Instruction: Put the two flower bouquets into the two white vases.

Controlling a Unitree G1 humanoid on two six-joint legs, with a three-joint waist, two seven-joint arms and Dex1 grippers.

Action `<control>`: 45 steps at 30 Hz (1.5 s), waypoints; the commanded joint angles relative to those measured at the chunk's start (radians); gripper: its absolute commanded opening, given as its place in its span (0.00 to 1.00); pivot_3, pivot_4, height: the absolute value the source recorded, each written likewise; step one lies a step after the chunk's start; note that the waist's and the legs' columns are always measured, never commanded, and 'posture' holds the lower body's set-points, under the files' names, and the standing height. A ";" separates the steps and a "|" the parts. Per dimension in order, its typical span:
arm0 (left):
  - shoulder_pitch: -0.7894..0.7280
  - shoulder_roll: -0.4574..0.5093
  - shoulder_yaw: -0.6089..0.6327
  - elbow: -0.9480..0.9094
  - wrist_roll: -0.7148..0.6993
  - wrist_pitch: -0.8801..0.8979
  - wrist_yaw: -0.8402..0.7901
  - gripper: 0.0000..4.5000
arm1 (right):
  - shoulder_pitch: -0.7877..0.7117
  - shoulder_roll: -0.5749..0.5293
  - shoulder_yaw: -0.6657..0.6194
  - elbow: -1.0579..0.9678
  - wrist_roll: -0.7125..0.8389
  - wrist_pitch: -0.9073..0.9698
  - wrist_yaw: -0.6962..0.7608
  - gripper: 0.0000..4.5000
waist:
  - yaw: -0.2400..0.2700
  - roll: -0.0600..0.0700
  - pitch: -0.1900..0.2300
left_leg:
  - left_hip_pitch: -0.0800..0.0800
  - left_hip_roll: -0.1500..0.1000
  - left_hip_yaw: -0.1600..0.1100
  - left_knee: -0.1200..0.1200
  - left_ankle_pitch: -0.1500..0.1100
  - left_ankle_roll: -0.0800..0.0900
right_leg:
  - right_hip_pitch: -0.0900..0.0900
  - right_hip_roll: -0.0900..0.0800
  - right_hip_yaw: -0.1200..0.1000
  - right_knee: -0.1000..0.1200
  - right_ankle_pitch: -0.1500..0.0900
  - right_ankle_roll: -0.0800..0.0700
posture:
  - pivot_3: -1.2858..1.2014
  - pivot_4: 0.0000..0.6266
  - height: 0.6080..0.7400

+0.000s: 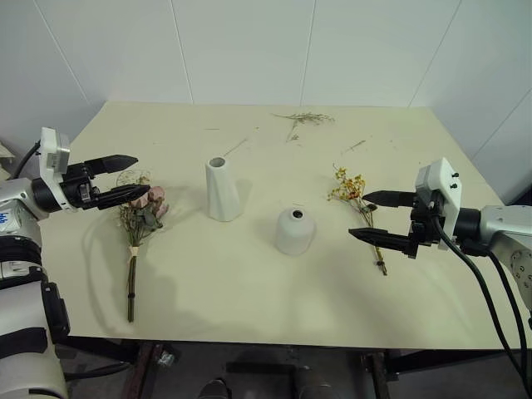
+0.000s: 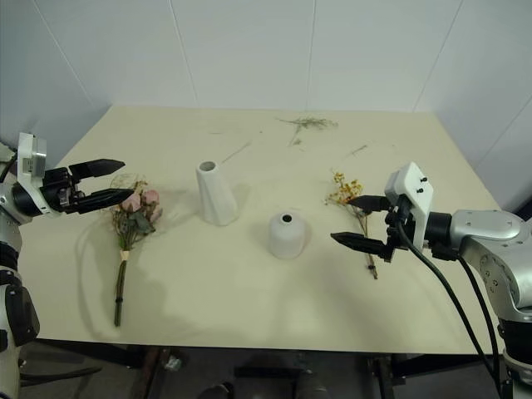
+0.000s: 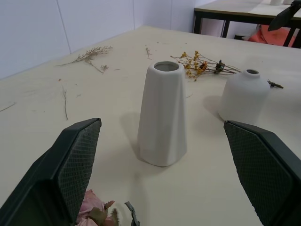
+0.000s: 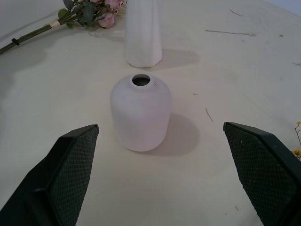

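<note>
Pre-grasp stage by my read: nothing picked up yet, both bouquets lie flat on the pale cream matte worktop (image 1: pixel 249 283), both vases empty. Left end effector (image 1: pixel 133 177), two black fingers with cross-hatched pads, is spread wide and holding nothing, hovering above the bloom end of the larger bouquet of pink roses with pale dried sprays and long dark stems (image 1: pixel 140 224), which lies at the robot's left with its stems running toward the near edge and a pale tie around the middle. Right end effector (image 1: pixel 368 217) is likewise spread and empty, hanging just over the smaller bouquet of tiny yellow blossoms on thin stems (image 1: pixel 359 208) at the robot's right. Between the two bouquets stand the tall tapered matte white ceramic vase (image 1: pixel 222 190), faceted, slightly leaning, small round mouth, and nearer the yellow bunch the short squat dome-shaped matte white vase (image 1: pixel 295 230) with a small hole on top. Vases stand near each other but apart, not touching. Next move probably: each arm drops and pinches its stems below the blooms, lifts, turns the bunch upright, then threads stem ends into a narrow opening. Stems look brittle and thin, mouths small, so alignment is the tight part. Loose dried sprigs (image 1: pixel 306 119) and bits of stem debris lie at the far side, well away from everything.
</note>
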 commanded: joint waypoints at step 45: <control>0.828 -0.080 0.393 -1.178 -0.485 0.310 0.292 0.99 | -0.475 0.153 0.310 0.620 -0.483 0.112 -0.234 1.00 | -0.002 0.000 0.000 | 0.000 0.001 0.003 -0.001 -0.002 -0.002 | 0.000 -0.002 0.000 -0.007 0.000 -0.001 | 0.52 0.24 1.00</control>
